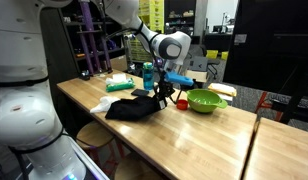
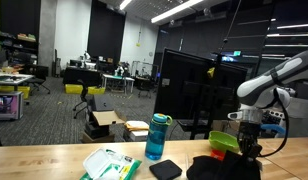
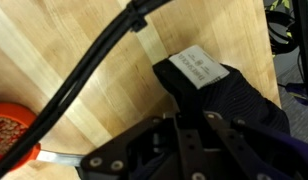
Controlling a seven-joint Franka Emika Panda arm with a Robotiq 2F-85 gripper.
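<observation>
We see the jaws drawn almost fully together, low over the counter [image 1: 199,140]. In the wrist view, a fold of the black cloth [image 3: 239,110] runs in between them, so we read them as pinching the cloth at its edge. The cloth spreads out from the jaws across the bare wood, and the white label [image 3: 199,66] sewn on it faces up at the corner close to the jaws. A black cable [image 3: 94,60] crosses that view slantwise above the wood.

In both exterior views the cloth lies crumpled on the counter, about midway along its length, and the jaws hold it up on the side nearest the green bowl [image 1: 204,100]. A small red object [image 1: 180,102] sits between the jaws and the bowl. We cannot tell what it is. The bowl stands just beside the cloth, closer to the counter's far long edge.

Past the cloth on the other side, a blue bottle [image 2: 157,138] stands upright. A flat black pad [image 2: 166,170] lies at the bottle's foot, between the bottle and the cloth. Farther toward that end of the counter lie a green-and-white packet [image 2: 109,163] and, near the front long edge, a crumpled white sheet [image 1: 101,103].
</observation>
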